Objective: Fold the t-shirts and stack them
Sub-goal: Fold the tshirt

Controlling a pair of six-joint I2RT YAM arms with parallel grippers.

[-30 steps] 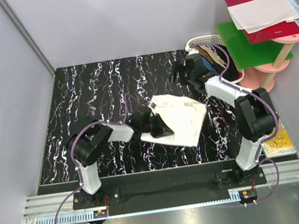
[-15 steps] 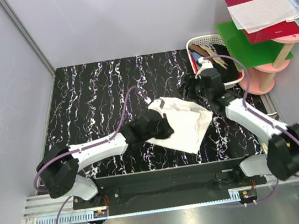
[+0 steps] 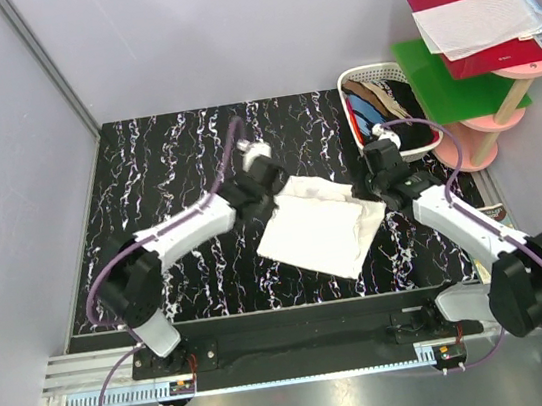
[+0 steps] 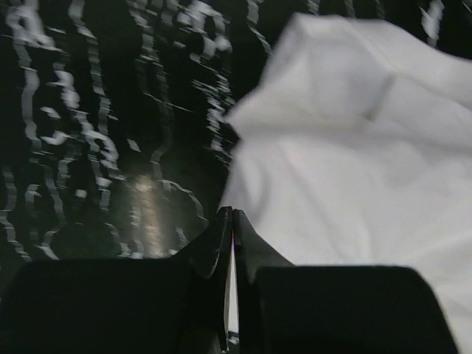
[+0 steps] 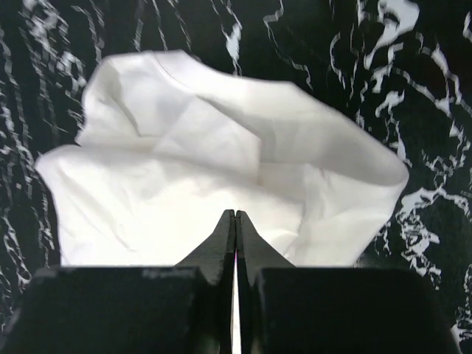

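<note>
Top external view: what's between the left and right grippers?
The folded white cloth t-shirt lies between the left gripper and the right gripper, on the black marbled tabletop, one at each far corner. Top external view shows it.

Left arm swung from the white t-shirt's near edge to its far-left corner. Right arm came from beside the basket to the far-right corner — both sets of jaws closed. Shirt lay flatter.
</note>
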